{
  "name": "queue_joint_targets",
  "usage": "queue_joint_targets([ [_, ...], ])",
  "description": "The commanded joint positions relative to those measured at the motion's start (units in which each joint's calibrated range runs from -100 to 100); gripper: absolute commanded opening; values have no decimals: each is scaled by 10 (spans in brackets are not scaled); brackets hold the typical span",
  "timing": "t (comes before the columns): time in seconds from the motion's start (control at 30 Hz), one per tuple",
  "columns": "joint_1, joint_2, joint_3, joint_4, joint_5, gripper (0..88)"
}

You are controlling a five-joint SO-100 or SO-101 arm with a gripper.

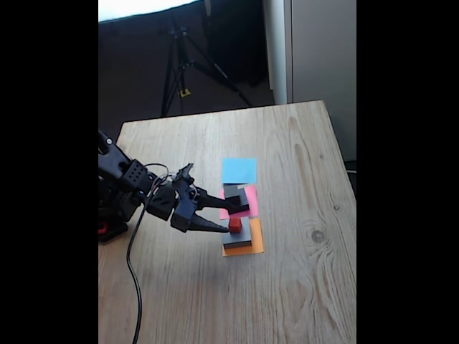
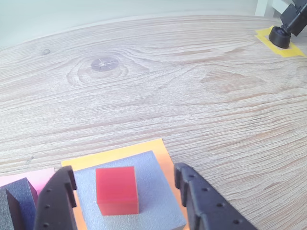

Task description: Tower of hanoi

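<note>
Lighting: bright daylight, soft focus.
Overexposed light panel at top of fixed view; table (image 1: 301, 287) evenly lit.

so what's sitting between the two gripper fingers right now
In the wrist view the red cube stands between the open gripper's fingers, untouched by either, resting on the grey block over the orange paper.
</note>
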Motion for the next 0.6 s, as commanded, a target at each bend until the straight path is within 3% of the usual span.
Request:
queue_joint_targets([
  [0.0, -14, 14, 6, -40, 10, 239],
  [0.57, -23, 147, -14, -163, 16, 240],
])
